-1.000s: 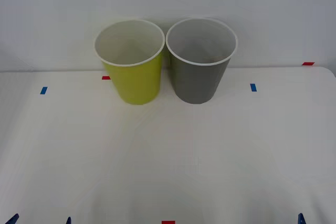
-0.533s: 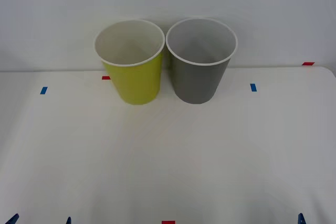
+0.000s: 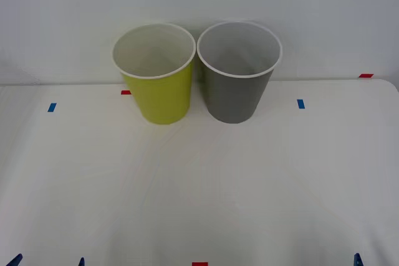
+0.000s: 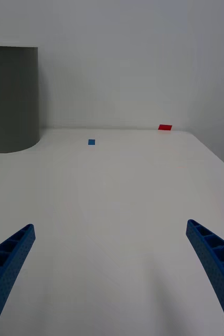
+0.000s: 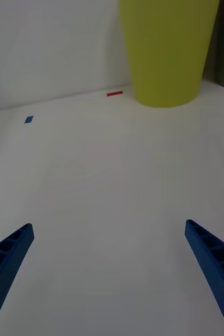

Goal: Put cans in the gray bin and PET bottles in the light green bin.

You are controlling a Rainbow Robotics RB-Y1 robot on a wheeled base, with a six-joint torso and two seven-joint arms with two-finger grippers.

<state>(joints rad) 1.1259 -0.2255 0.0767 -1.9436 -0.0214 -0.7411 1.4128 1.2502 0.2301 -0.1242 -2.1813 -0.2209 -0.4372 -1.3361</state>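
The light green bin (image 3: 157,95) and the gray bin (image 3: 235,91) stand upright side by side at the back of the white table (image 3: 199,185), their white rims nearly touching. Their pale insides show no contents; the bottoms are hidden by the near walls. Cans and PET bottles are out of view. My left gripper (image 5: 108,224) is open low over the table's front left, with the light green bin (image 5: 167,52) ahead of it. My right gripper (image 4: 110,226) is open at the front right, the gray bin (image 4: 9,100) far ahead. Nothing lies between either pair of fingers.
Small blue tape marks (image 3: 52,107) (image 3: 301,103) and red ones (image 3: 366,75) (image 3: 199,264) lie on the table. A plain white wall rises right behind the bins. The table's right edge (image 3: 394,91) curves off near the red mark.
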